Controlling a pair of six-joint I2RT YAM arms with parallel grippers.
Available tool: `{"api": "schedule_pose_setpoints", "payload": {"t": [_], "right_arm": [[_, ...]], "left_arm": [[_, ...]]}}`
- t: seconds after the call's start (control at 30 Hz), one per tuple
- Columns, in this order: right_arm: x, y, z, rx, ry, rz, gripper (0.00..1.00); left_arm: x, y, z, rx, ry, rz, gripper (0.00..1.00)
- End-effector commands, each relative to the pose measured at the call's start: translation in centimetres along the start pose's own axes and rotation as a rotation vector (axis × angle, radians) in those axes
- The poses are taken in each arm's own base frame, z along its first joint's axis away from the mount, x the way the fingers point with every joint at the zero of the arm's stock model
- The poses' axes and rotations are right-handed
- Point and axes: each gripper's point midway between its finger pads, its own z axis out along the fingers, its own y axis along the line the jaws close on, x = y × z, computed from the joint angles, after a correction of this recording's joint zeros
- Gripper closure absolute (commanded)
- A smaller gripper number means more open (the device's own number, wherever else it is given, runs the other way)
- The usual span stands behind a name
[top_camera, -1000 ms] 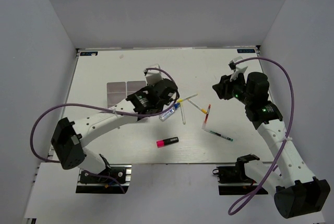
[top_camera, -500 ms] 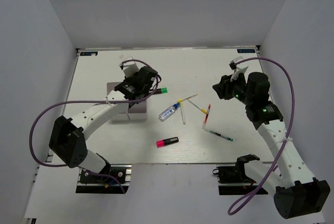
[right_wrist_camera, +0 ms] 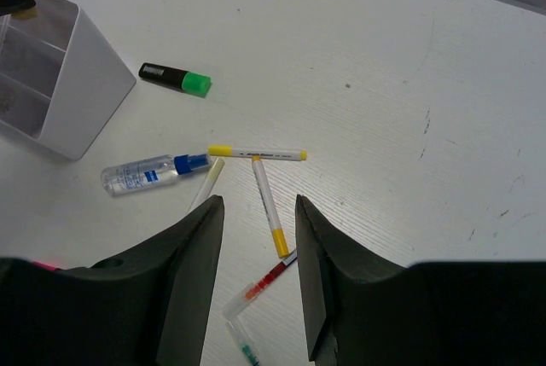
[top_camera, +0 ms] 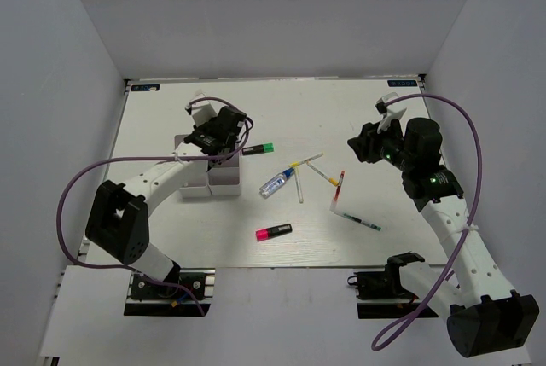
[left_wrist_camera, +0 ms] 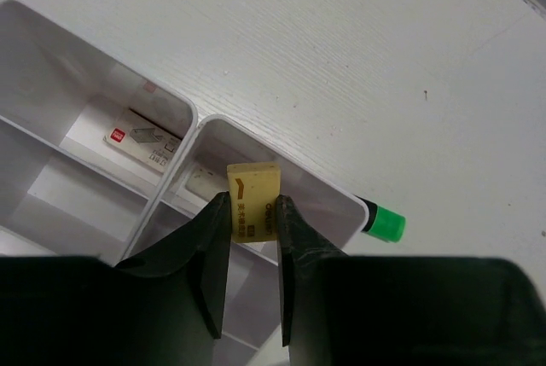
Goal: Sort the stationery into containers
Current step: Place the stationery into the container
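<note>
My left gripper (left_wrist_camera: 252, 205) is shut on a small yellow eraser (left_wrist_camera: 253, 182), held just above a far compartment of the white divided tray (left_wrist_camera: 320, 188). From above, the left gripper (top_camera: 226, 151) hovers over the tray (top_camera: 194, 192). Two pale erasers (left_wrist_camera: 141, 137) lie in the tray's compartments. A green-capped highlighter (top_camera: 258, 149) lies just right of the tray. My right gripper (right_wrist_camera: 256, 204) is open and empty above the yellow-tipped pens (right_wrist_camera: 271, 208); from above, the right gripper (top_camera: 357, 149) is at the right. The blue-capped tube (top_camera: 277, 183) and the pink highlighter (top_camera: 274, 231) lie mid-table.
More thin pens are scattered right of centre: a red-tipped one (top_camera: 339, 188) and a teal-tipped one (top_camera: 357, 221). The right wrist view also shows the tray's corner (right_wrist_camera: 81, 93), the tube (right_wrist_camera: 153, 172) and the green highlighter (right_wrist_camera: 175, 78). White walls enclose the table.
My left arm swung left and back from beside the tube to above the tray. The green highlighter, hidden a second ago, now shows. The right arm has not moved.
</note>
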Motion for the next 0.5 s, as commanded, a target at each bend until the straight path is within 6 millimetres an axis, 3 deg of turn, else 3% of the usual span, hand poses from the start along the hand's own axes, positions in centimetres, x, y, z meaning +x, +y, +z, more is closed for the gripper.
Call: {"api": "schedule_pose_setpoints", "payload": {"t": [0.0, 0.2, 0.47], "right_arm": [[-0.95, 0.27, -0.38, -0.012, -0.042, -0.001, 0.55], [-0.56, 0.19, -0.30, -0.012, -0.031, 0.005, 0.55], [-0.60, 0.30, -0.34, -0.023, -0.030, 0.007, 0.55]], "left_arm": [[-0.30, 0.22, 0.41, -0.004, -0.011, -0.008, 0.64], [-0.41, 0.40, 0.61, -0.007, -0.006, -0.014, 0.46], [-0.69, 0.27, -0.22, 0.018, 0.012, -0.022, 0.42]]}}
